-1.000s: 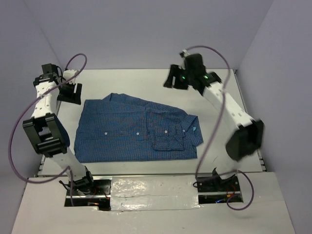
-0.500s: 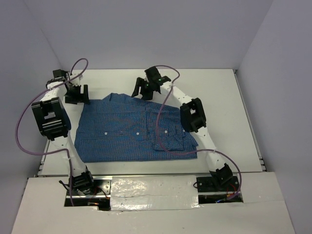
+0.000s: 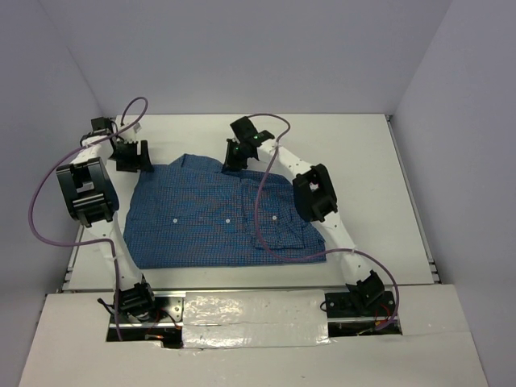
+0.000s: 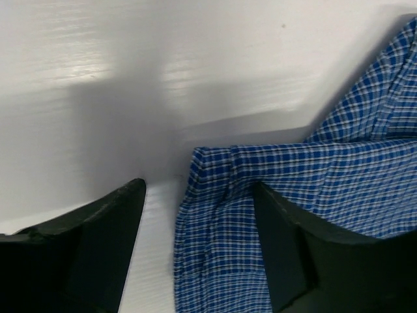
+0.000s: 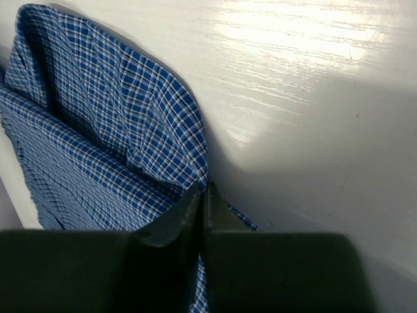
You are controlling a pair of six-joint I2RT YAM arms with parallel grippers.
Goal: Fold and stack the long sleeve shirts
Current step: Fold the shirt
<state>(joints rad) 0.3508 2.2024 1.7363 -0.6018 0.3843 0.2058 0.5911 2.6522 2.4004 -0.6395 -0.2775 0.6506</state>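
Note:
The long sleeve shirt (image 3: 218,218), blue and finely checked, lies partly folded and flat on the white table (image 3: 363,161), its small white buttons in a row across the middle. My left gripper (image 3: 131,157) stands open at the shirt's far left corner. In the left wrist view that corner of the shirt (image 4: 273,215) lies between the spread fingers of the left gripper (image 4: 200,188). My right gripper (image 3: 235,157) is at the shirt's far edge near the middle. In the right wrist view the right gripper (image 5: 202,190) is shut, pinching a fold of the shirt (image 5: 98,130) at the cloth's edge.
Grey walls close in the table at the back and both sides. Purple cables (image 3: 266,193) loop from both arms, the right one hanging over the shirt. Bare tabletop lies right of the shirt and along the far edge.
The right arm has swung from the back right to the shirt's far edge, and its jaws have shut on the cloth. The left gripper has come down at the far left corner.

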